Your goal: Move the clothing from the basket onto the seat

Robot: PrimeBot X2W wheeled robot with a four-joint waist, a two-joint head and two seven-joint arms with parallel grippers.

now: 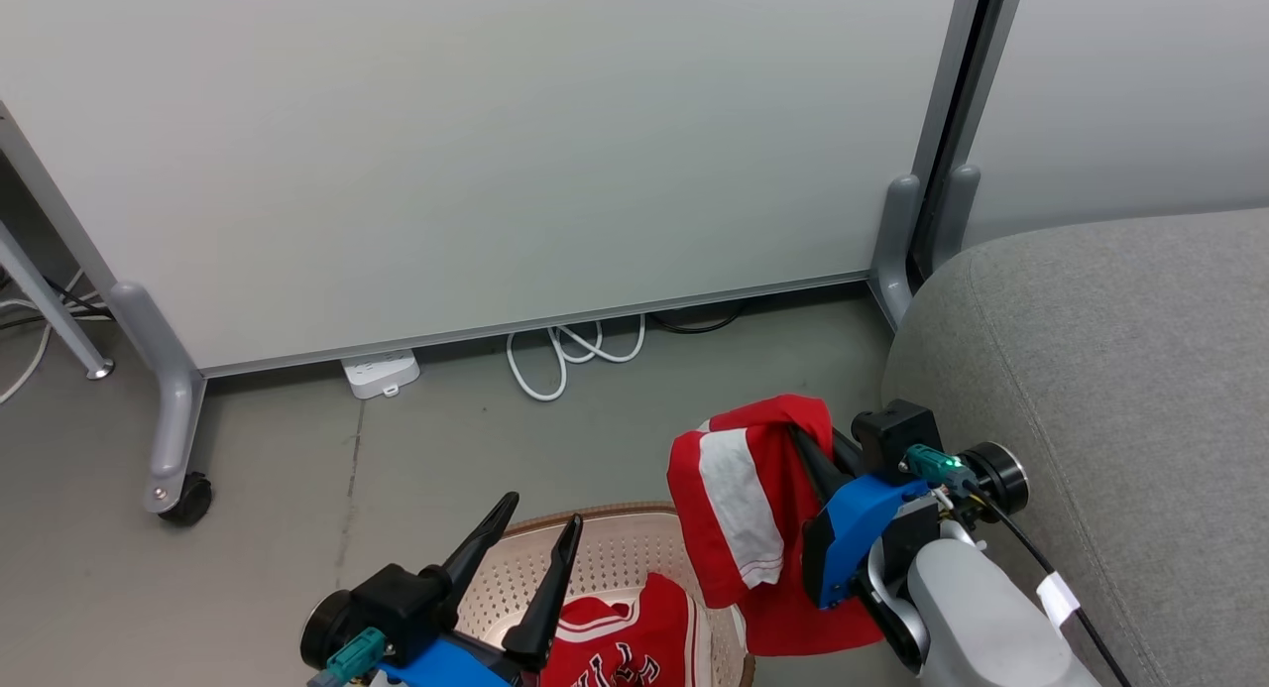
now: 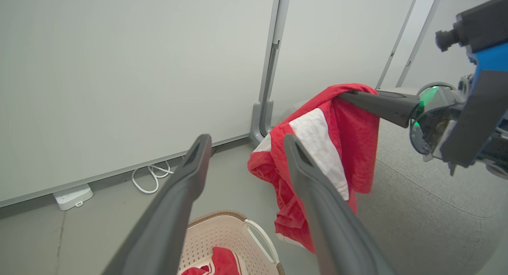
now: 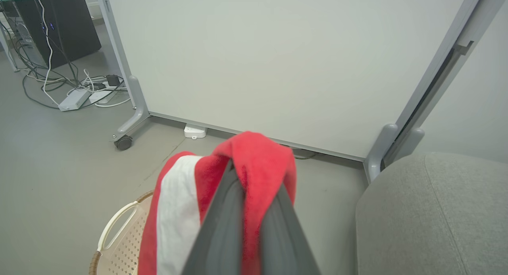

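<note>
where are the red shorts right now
In the head view, low and right of centre, the red shorts hang from the right gripper, its jaws shut on them. They are in the air over the basket's right edge, left of the grey seat.

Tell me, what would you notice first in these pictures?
The bright red shorts with a white stripe jump out, hanging from the right gripper, whose fingers are shut on them beside the grey seat. Below, a red jersey lies in the basket, with the left gripper open above it.
</note>
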